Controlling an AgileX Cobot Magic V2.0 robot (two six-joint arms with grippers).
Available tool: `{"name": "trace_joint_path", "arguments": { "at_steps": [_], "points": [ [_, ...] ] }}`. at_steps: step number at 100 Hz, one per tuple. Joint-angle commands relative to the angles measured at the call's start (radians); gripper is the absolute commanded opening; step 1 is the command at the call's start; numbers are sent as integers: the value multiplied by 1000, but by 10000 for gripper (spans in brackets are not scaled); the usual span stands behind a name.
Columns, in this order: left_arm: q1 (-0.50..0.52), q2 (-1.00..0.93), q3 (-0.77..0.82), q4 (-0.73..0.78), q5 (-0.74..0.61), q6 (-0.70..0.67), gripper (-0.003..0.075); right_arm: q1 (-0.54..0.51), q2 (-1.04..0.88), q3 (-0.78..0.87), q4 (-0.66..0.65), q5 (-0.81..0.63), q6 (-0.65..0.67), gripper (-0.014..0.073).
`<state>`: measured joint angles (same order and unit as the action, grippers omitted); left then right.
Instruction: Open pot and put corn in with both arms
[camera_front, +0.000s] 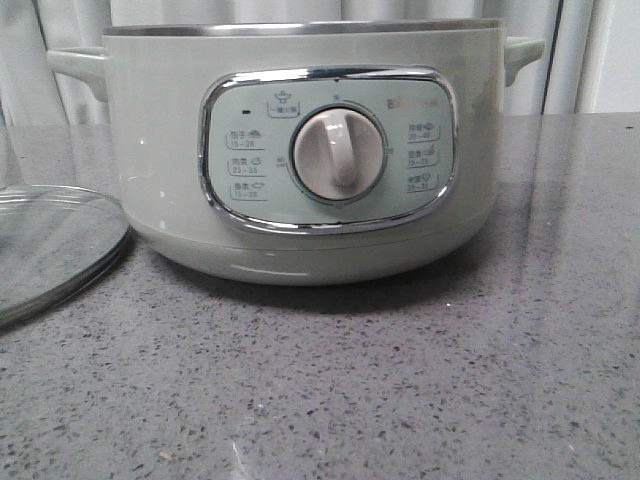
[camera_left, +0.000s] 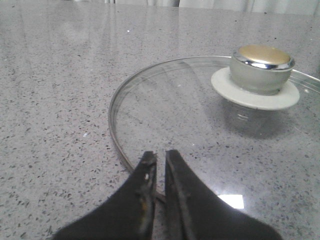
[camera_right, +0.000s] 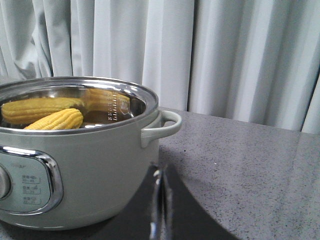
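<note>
The pot (camera_front: 300, 150) stands open in the middle of the table, dial facing me. It also shows in the right wrist view (camera_right: 90, 165), and the yellow corn (camera_right: 55, 120) lies inside it, with yellow reflections on the steel wall behind it. My right gripper (camera_right: 160, 172) is shut and empty, low beside the pot's front, below its side handle (camera_right: 165, 125). My left gripper (camera_left: 160, 155) is shut and empty, with a thin slit between the fingers, over the near rim of the glass lid (camera_left: 200, 130). Neither gripper shows in the front view.
The clear glass lid (camera_front: 50, 245) lies flat on the grey speckled table (camera_front: 400, 380), left of the pot, its knob (camera_left: 261, 67) up. A pale curtain (camera_right: 225, 60) hangs behind the table.
</note>
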<state>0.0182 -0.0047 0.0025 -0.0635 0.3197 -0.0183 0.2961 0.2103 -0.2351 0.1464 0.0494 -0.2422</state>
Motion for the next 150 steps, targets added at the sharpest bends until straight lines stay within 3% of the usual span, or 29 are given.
{"name": "trace_joint_path", "arguments": {
  "at_steps": [1,53,64,91,112,132,150],
  "points": [
    [3,-30,21,-12,-45,-11,-20,-2,8,-25,2,-76,-13,-70],
    [3,-30,21,-12,-45,-11,-20,-2,8,-25,2,-76,-13,-70],
    [3,-30,21,-12,-45,-11,-20,-19,-16,0,-104,-124,-31,-70],
    [3,-30,21,-12,-45,-11,-20,-217,-151,181,-106,-384,-31,-70],
    [3,-30,21,-12,-45,-11,-20,-363,-213,265,-44,-406,-11,-70],
    [3,-30,21,-12,-45,-11,-20,-381,-244,262,-59,-80,27,-70],
    [3,-30,21,-12,-45,-11,-20,-383,-244,262,-226,128,196,-70]
  ]
}}
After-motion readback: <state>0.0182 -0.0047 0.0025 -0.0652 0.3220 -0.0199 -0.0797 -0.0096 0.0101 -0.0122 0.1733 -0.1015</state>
